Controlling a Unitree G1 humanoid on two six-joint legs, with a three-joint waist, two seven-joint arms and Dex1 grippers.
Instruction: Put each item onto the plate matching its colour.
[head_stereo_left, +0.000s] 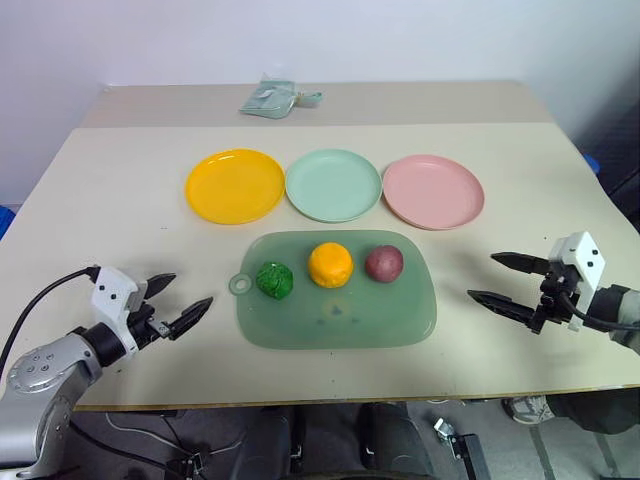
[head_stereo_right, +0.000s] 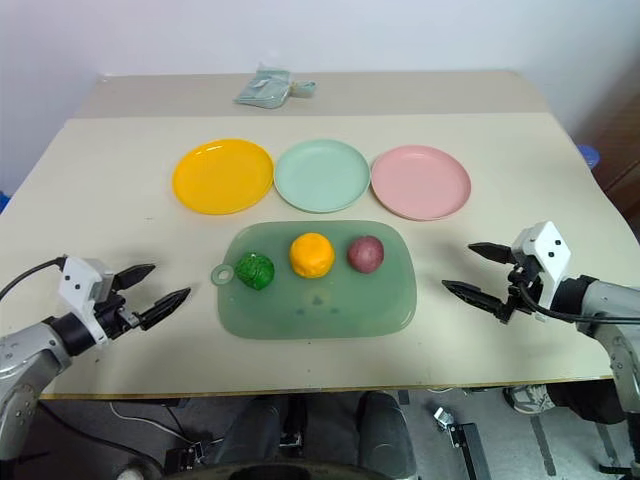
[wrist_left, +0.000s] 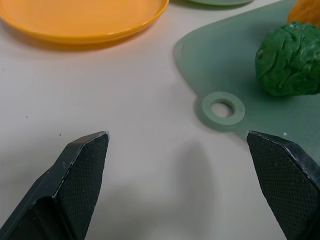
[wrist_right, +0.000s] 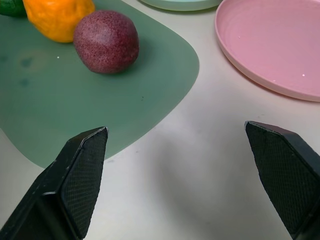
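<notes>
On the darker beige strip at the back, a grey pouch (head_stereo_left: 270, 100) lies.

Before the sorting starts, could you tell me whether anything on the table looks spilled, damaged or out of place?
Nothing stands out. The three toy foods sit in a row on the green tray, and the plates lie flat and empty behind it.
</notes>
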